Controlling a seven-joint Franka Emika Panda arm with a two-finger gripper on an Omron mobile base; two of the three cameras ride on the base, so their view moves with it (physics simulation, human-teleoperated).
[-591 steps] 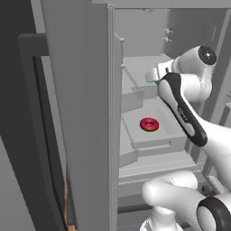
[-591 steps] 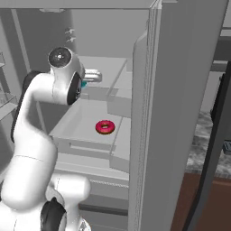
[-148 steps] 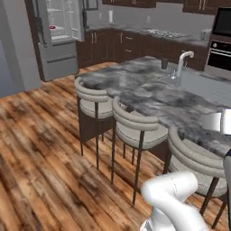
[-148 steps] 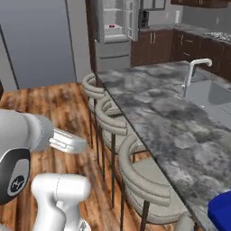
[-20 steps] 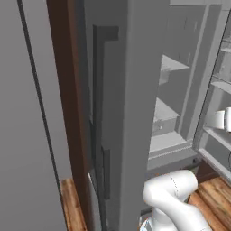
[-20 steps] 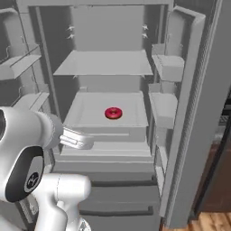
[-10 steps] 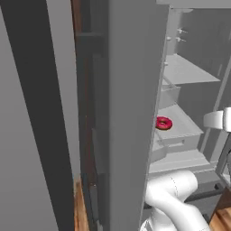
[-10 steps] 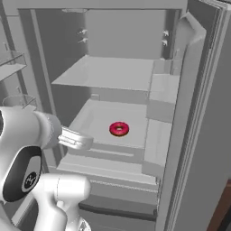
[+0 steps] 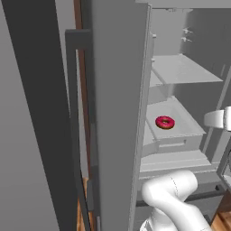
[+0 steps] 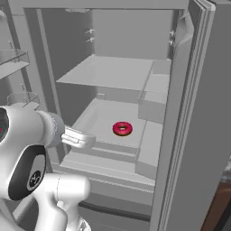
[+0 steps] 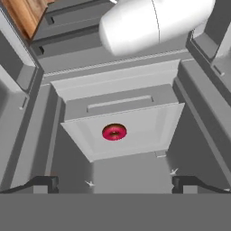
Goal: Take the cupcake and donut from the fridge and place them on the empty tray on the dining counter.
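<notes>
1. One item remains for us in the fridge (image 10: 180, 135): the donut (image 10: 122, 128), lying flat just right of centre in the right base view, on a pale shelf with no cupcake beside it.
2. What changed in the last second is the camera, not the pastry. The base has shifted slightly in front of the open compartment, and the donut sits about as large as before in both base views; in the left base view it has come out from behind the door and shows right of centre (image 9: 165, 122).
3. We judge from this that the approach drive is about done and the reach for the donut comes next (the tray and dining counter lie somewhere behind us).
4. The gripper (image 11: 115, 182) has its fingers spread fully apart with nothing between them; in the hand view the two dark fingertips (image 11: 45, 183) stand wide at lower left and lower right, and the donut (image 11: 114, 132) lies just below the middle of the frame, between their lines.
5. Edges to mind: the open door's thick edge fills the centre of the left base view, and the other door with its bins runs down the right of the right base view.
6. The upper shelf (image 10: 110, 72) hangs over the donut's shelf, so the way in is a low slot, open at the front.
7. The shelf around the donut is bare on all sides, with its front lip toward us (room, we think, to come down over the ring without brushing the walls).
</notes>
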